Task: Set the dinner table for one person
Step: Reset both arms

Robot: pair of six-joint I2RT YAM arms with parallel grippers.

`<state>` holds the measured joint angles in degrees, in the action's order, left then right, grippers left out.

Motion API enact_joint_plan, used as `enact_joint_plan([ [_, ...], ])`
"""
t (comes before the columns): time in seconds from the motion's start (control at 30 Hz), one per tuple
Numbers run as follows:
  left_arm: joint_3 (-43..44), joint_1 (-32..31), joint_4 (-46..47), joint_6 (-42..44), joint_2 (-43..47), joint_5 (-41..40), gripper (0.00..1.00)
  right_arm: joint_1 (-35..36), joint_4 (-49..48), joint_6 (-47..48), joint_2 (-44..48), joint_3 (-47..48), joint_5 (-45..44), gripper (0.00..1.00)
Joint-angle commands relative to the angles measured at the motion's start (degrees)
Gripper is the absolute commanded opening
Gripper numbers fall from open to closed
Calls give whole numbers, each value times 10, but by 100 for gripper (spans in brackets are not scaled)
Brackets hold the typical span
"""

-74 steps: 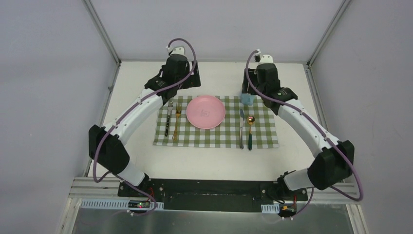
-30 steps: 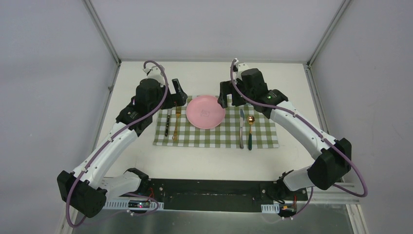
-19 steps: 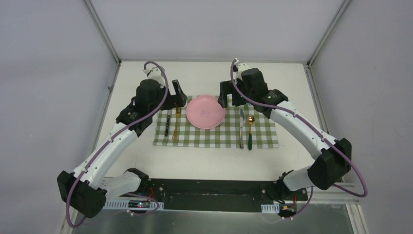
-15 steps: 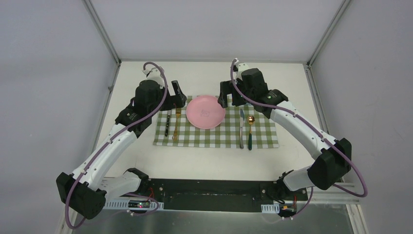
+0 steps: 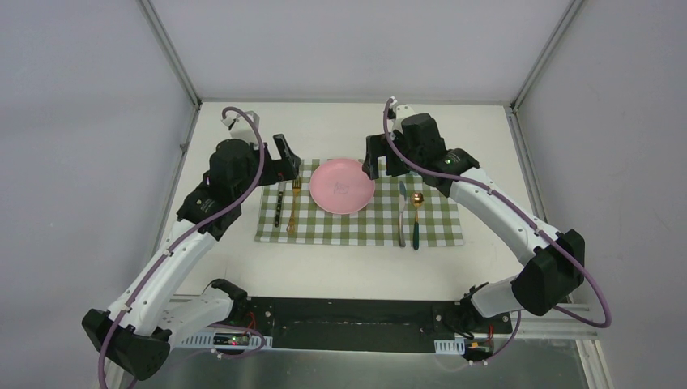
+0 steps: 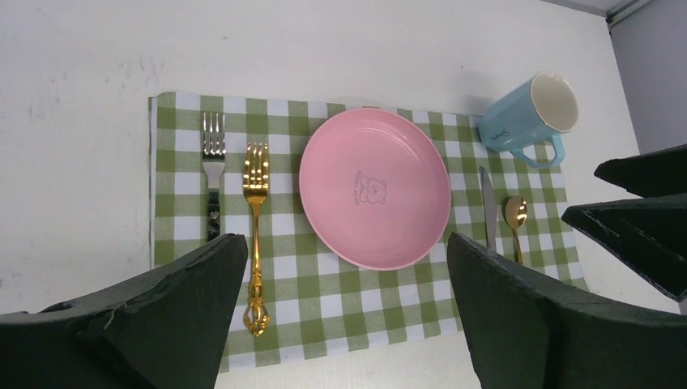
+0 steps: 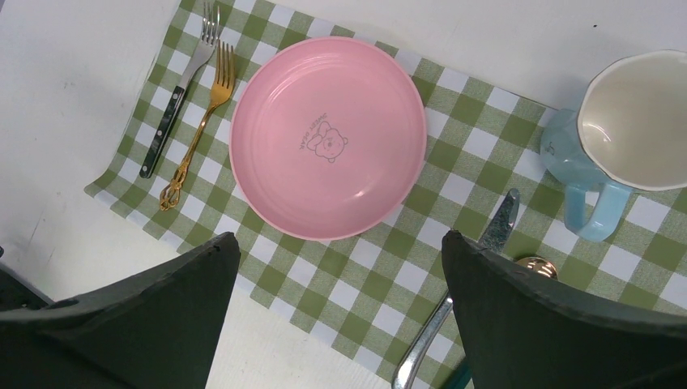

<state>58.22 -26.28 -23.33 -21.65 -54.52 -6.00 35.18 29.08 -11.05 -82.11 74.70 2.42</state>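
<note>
The dinner table [image 5: 356, 263] is a broad, plain white matte top with metal rails [image 5: 356, 101] along its edges and a few faint grey scuffs on its far left part. A green-and-white checked cloth [image 5: 356, 228] lies flat on it, long side left to right, with bare white all round. A pale blue mug [image 6: 528, 118] stands at the cloth's far right corner; whether its base sits wholly on the cloth cannot be told.

L arm [image 5: 174, 251] & R arm [image 5: 494, 207], white shells w/ black joints, purple cables [image 5: 262, 150], dark wedge-shaped tool fingers [image 6: 146, 324]
</note>
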Motion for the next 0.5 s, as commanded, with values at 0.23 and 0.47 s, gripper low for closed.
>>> enact_joint_plan([
  [0.23, -7, -2, 2, 10, 8, -24, 98, 3, -8, 5, 20, 15, -7, 100],
  [0.47, -10, -2, 6, 8, 7, -24, 98, 3, -8, 6, 21, 14, -11, 100],
])
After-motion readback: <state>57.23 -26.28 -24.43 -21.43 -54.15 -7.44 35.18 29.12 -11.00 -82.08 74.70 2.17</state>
